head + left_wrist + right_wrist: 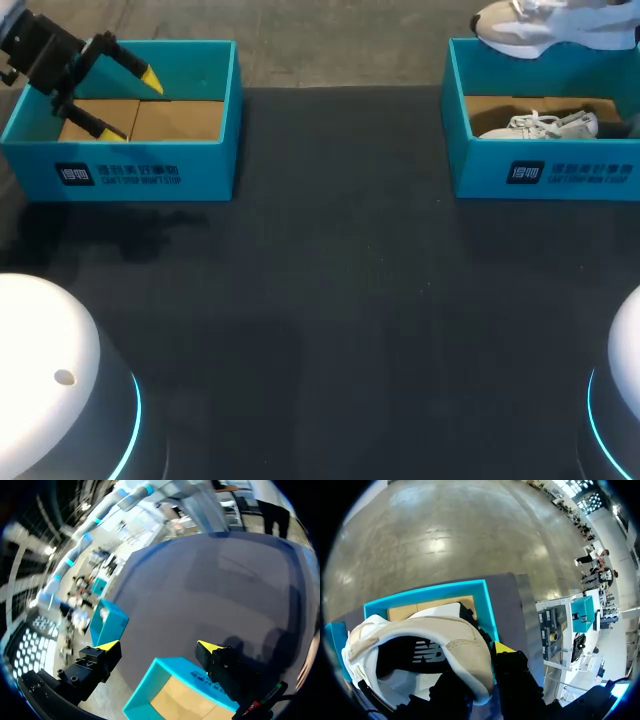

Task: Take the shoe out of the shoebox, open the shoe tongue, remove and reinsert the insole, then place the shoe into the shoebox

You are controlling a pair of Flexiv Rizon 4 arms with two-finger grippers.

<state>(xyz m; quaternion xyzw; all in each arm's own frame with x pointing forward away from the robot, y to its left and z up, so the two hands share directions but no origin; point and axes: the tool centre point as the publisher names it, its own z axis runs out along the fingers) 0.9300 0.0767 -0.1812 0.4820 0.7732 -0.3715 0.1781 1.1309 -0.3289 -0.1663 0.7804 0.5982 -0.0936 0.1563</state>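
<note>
Beige-and-white shoe (555, 25) (420, 630): hangs in the air over the far rim of the right teal cardboard shoebox (545, 175) (485, 605), clear of the bench.
- Look: cream-white sole and heel, tan suede-like band round the collar, dark lining inside the opening, pale logo on that dark lining. In the right wrist view the opening faces the camera.
- Right tool (480, 670): holding the shoe at the collar. 1 yellow fingertip (503, 647) sits against the outer wall of the shoe; the other finger is hidden by the shoe.
- Right shoebox: at the far right of the dark grey bench (340, 300), brown cardboard floor. A second, white laced shoe (545, 125) lies on its side in it.
- Left teal cardboard shoebox (130, 175) (150, 685): far left of the bench, well apart from the right one. Only its brown cardboard floor shows inside.
- Left tool (135, 105) (159, 646): above the left shoebox's near-left part, fingers spread wide, nothing between them. In the left wrist view the box's corner lies under the gap between the 2 yellow tips.
</note>
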